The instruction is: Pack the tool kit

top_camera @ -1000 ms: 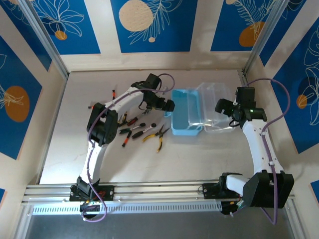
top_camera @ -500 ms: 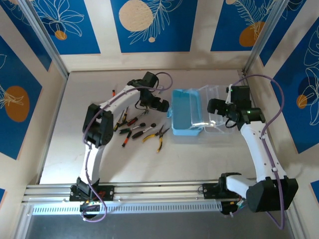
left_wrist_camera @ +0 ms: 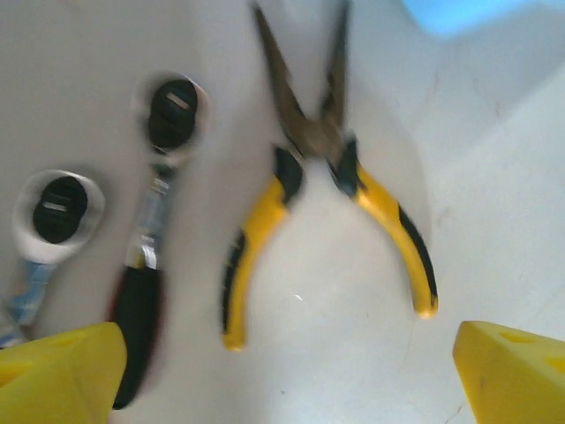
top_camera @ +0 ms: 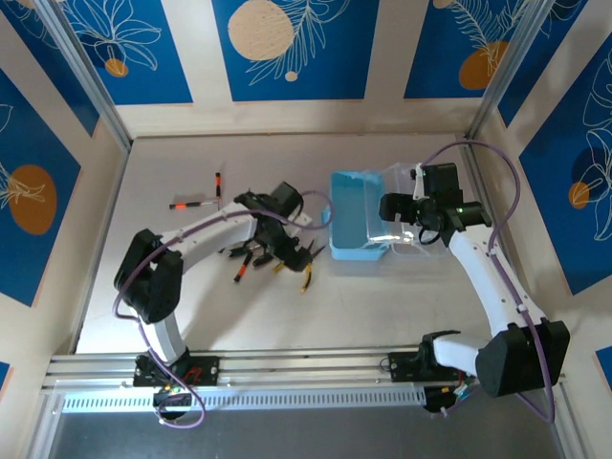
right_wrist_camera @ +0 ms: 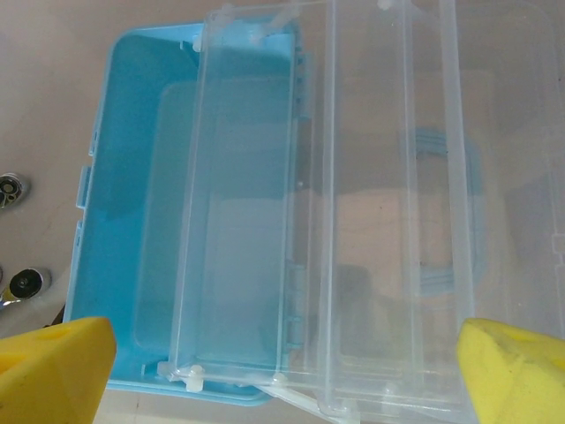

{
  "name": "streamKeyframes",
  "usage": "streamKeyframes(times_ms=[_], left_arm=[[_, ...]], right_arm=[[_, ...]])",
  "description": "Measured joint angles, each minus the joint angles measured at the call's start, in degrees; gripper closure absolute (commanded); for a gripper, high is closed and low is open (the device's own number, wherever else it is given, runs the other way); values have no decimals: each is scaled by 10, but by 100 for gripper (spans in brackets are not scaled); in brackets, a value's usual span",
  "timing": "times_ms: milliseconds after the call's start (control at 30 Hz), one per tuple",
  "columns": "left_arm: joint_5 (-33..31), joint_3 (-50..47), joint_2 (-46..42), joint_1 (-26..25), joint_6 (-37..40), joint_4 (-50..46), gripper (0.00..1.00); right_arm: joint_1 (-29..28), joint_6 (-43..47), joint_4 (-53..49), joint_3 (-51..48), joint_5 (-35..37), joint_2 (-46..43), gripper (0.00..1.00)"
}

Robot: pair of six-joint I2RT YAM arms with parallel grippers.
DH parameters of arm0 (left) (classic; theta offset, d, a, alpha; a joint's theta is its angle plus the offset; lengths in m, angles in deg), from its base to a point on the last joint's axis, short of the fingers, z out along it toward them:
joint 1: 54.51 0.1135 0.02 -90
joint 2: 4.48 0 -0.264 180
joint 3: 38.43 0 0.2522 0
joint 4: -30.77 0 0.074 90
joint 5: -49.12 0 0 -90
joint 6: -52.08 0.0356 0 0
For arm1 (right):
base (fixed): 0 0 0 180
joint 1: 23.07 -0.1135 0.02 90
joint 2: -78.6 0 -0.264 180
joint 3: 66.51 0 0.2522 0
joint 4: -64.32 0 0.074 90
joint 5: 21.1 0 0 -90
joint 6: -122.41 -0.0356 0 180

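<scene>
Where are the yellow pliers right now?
In the left wrist view, the pliers lie flat on the table mid-frame, right of a ratchet, handles spread toward the camera, with the blue case beyond their tips.

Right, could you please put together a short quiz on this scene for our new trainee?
1. True or false: the light-blue case already holds tools.
2. The left gripper hovers over: A) the yellow-handled pliers; B) the case; C) a hammer.
3. Is the right gripper open or shut?
Key: 1 false; 2 A; 3 open.
</scene>
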Motion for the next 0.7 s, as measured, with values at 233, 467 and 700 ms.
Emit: streamKeyframes(times_ms=[233, 467, 700], left_arm=[[-34, -11, 45, -14, -2, 17, 23], [-68, 18, 119, -14, -2, 37, 36], [-70, 28, 128, -14, 0, 54, 63]], right_arm=[[-7, 0, 5, 0, -2, 3, 1], [-7, 0, 8, -9, -2, 3, 1], [-7, 0, 8, -9, -2, 3, 1]])
